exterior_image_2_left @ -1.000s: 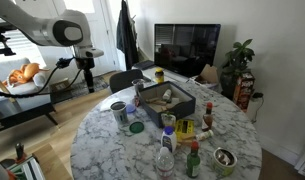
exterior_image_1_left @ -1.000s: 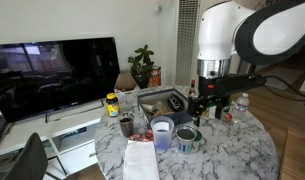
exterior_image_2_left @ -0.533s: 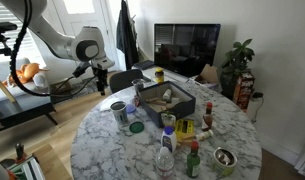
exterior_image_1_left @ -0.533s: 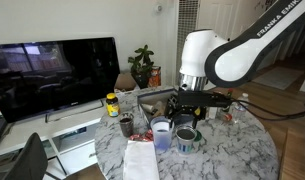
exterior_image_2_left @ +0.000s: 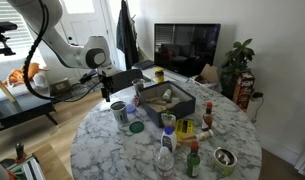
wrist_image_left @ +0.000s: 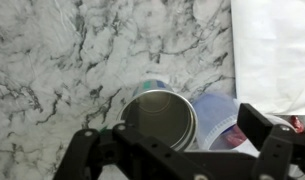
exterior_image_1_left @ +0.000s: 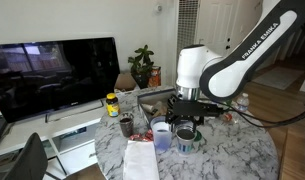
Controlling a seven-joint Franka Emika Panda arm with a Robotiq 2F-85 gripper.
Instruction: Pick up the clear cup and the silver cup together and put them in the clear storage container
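The clear cup (exterior_image_1_left: 162, 133) and the silver cup (exterior_image_1_left: 188, 139) stand side by side on the marble table, in front of the clear storage container (exterior_image_1_left: 155, 100). In the wrist view the silver cup (wrist_image_left: 159, 118) is seen from above with the clear cup (wrist_image_left: 220, 120) touching its right side. My gripper (wrist_image_left: 172, 132) is open just above them, with one finger outside each cup. It also shows in both exterior views (exterior_image_1_left: 185, 120) (exterior_image_2_left: 114, 86), above the clear cup (exterior_image_2_left: 117, 106) and the silver cup (exterior_image_2_left: 124, 118). The container (exterior_image_2_left: 168, 101) holds some items.
A small dark brown cup (exterior_image_1_left: 126, 125) and a white sheet (exterior_image_1_left: 142, 160) lie near the cups. A green disc (exterior_image_2_left: 136, 127), bottles (exterior_image_2_left: 167, 150) and a bowl (exterior_image_2_left: 224, 157) crowd the table. The white sheet (wrist_image_left: 274, 50) lies beside the clear cup.
The arm has swung in and come down from high beside the table to just over the two cups. The cups have not moved.
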